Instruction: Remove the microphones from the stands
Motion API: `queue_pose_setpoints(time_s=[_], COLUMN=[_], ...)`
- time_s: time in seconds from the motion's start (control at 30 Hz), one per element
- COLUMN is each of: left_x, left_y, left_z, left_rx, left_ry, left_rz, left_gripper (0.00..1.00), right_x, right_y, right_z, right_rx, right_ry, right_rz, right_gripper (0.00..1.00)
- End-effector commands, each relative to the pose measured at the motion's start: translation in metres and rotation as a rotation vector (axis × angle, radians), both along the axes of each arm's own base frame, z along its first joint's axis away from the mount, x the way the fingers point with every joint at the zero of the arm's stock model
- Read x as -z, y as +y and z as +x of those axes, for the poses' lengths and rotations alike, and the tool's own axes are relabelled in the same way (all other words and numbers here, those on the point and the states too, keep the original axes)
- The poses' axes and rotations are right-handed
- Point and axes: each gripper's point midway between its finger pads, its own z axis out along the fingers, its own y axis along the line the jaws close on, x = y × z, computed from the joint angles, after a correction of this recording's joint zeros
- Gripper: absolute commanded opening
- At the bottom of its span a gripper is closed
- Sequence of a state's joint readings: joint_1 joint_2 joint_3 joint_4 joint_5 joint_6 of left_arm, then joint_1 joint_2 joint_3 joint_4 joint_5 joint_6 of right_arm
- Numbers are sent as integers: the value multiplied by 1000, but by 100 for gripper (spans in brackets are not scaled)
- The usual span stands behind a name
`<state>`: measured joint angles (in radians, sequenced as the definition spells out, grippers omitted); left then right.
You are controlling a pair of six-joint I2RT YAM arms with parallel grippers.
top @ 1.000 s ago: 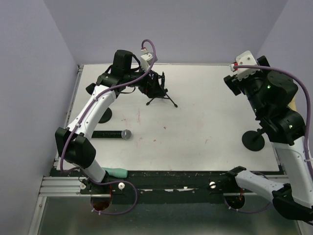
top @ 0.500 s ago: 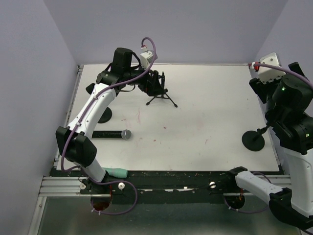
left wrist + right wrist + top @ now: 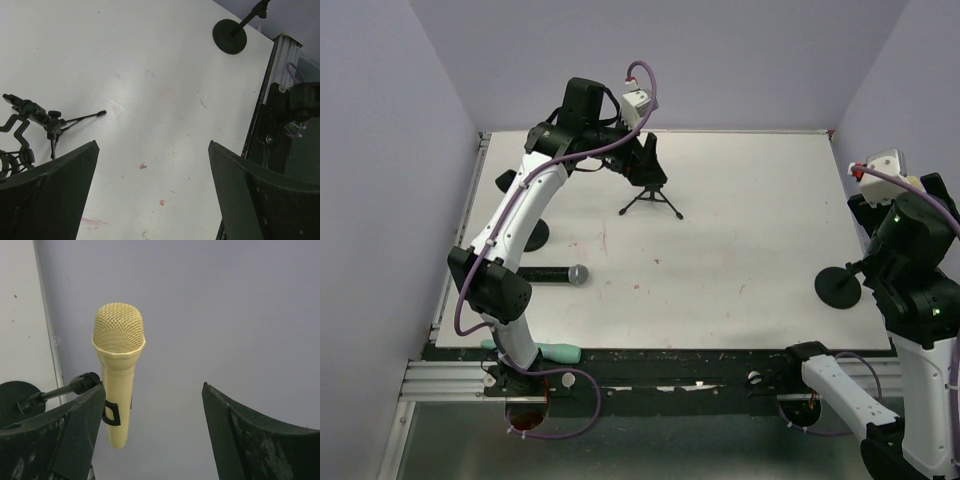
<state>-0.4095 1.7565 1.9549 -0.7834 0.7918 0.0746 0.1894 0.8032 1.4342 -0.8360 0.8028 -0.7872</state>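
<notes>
Currently I see the right gripper (image 3: 153, 387) with its jaws spread wide. The yellow microphone (image 3: 118, 370) stands upright in the gap, close to the finger on the view's left, and sits in the clip (image 3: 112, 413) of its stand (image 3: 59, 392). My left gripper (image 3: 152, 145) hangs wide open above the small tripod (image 3: 52, 130), holding nothing.

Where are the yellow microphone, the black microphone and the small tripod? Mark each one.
yellow microphone (image 3: 119, 385): right wrist view, on its handle.
black microphone (image 3: 545, 274): top view, middle of its handle.
small tripod (image 3: 52, 129): left wrist view, on its hub.
</notes>
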Motion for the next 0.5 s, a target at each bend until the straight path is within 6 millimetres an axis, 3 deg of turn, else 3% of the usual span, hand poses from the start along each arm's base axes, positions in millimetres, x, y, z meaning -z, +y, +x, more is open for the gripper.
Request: queue_pose_setpoints(time_s=[0.0, 0.17, 0.47], left_x=[-1, -4, -1], left_y=[-3, -6, -10], left_z=[-12, -20, -28], left_rx=[32, 44, 54], left_ry=[-10, -7, 5], left_rz=[50, 48, 42], left_gripper=[99, 99, 99], right_x=[19, 29, 36], right_y=[-5, -10, -21], right_z=[-4, 0, 15], right_rx=[24, 65, 153], right_ry=[62, 52, 56], right_rz=[-31, -45, -63], right_gripper=[84, 76, 76])
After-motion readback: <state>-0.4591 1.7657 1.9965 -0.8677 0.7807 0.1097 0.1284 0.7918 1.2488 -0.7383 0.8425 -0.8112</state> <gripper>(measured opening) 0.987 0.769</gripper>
